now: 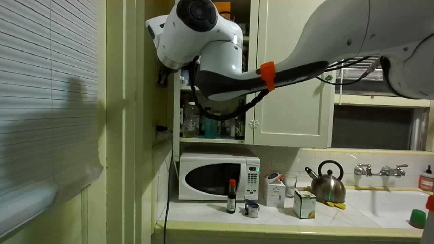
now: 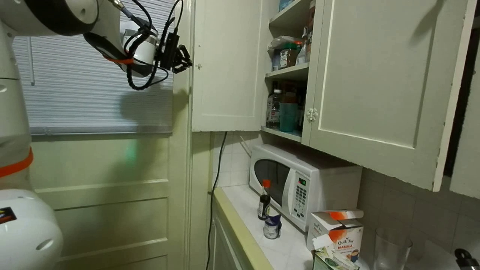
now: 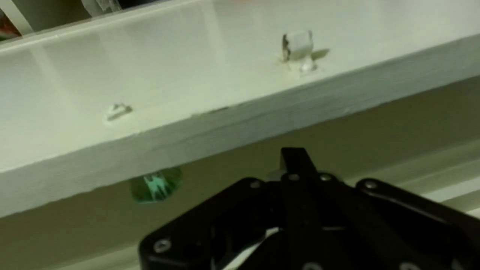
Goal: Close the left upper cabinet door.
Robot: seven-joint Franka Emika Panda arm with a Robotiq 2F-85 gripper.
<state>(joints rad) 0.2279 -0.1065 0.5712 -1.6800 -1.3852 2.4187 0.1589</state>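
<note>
Kitchen. Counter (image 1: 193, 213) is white tile with a yellow edge. Microwave (image 1: 210, 178) sits against the back, dark bottle (image 1: 231, 198) with red cap in front of it, small tin (image 1: 252, 211) just beside; tea carton (image 2: 347, 240) right of the microwave, kettle (image 1: 328, 188) farther along by the sink (image 1: 362, 200). Slatted blind (image 2: 86, 93) hangs at the far left.

Left upper cabinet door (image 2: 228, 75) stands open, swung out from the cabinet over the microwave, shelves (image 2: 288, 71) exposed. Matching right-hand door (image 1: 291, 112) is closed.

Gripper (image 3: 294, 153) is up at the door's free edge, on the side-wall side; wrist view puts the fingers just past that edge. Contact: can't tell. Fingers are together, holding nothing.

Door is cream-painted wood, flat recessed panel, squared edge with rough, chipped paint. Catch (image 3: 298, 47) on its inner face is painted over, dark at one side. Kettle is rounded brushed metal, black loop handle. Microwave is glossy white, oval dark window.
</note>
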